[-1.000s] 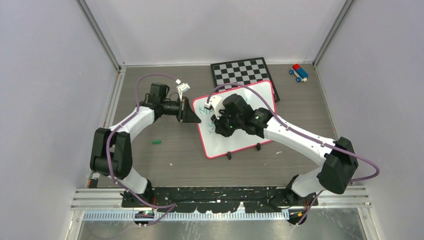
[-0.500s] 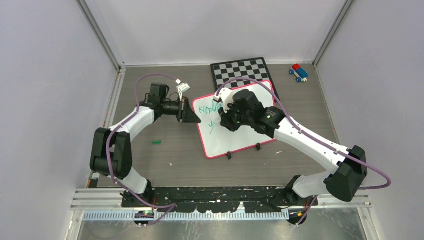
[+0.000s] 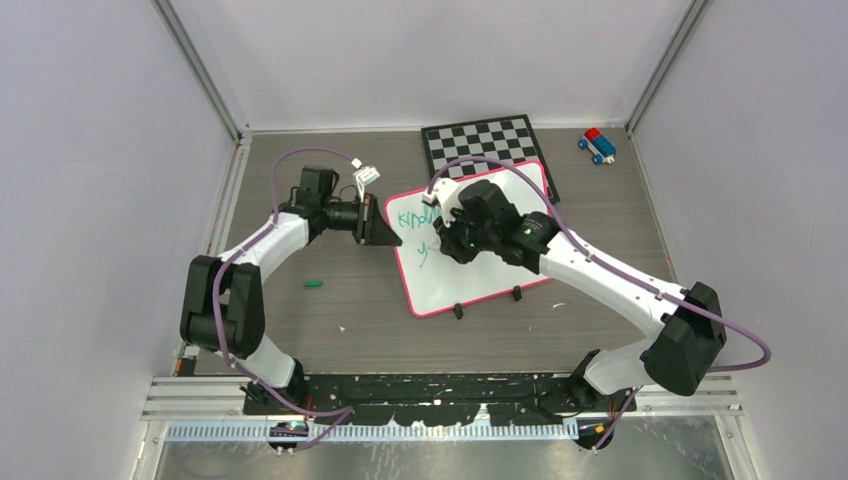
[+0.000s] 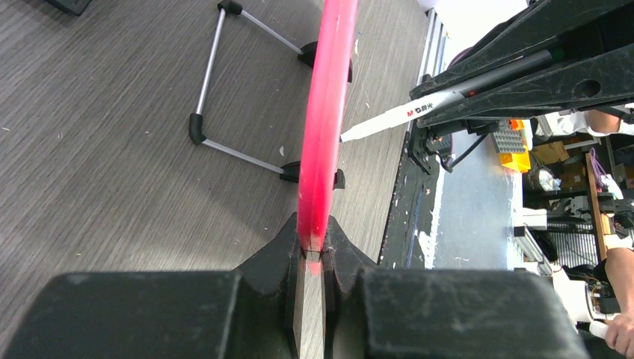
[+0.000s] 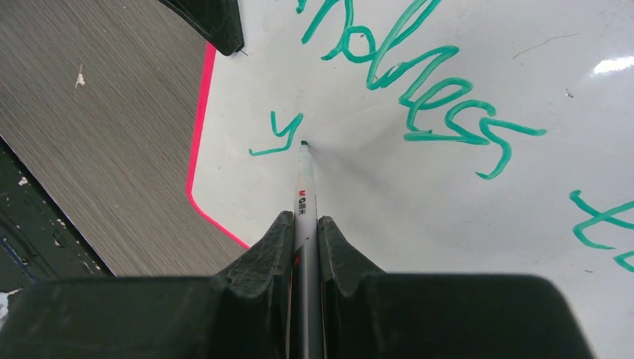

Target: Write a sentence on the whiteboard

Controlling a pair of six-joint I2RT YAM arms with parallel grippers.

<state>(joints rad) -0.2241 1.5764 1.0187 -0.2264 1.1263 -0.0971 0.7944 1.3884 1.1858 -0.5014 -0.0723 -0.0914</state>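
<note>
Black right tool [image 5: 303,224]: jaws clenched on a marker [image 5: 302,191], its barrel running straight out between them. The green tip touches, or sits just off, the whiteboard [image 5: 419,247], immediately beside a lone "y" [image 5: 278,134] that opens the second line.

Green sentence [image 5: 419,82]: the first line reads "kindness", with further strokes cut off at the view's edge. The second line is barely begun.

Judgement: the next letter belongs just past the "y" in reading direction, along the board's long axis. The right arm is the nearer one and does the writing.

Left tool [image 4: 312,250]: pinched shut on the pink-red frame [image 4: 325,112] at the board's left edge, steadying it on its feet.

Location: the board is mid-tabletop [image 3: 330,320], just in front of the chequered board [image 3: 485,143].

Containers: none seen.

Loose items: small green piece [image 3: 314,285] and toy vehicle [image 3: 597,145].
</note>
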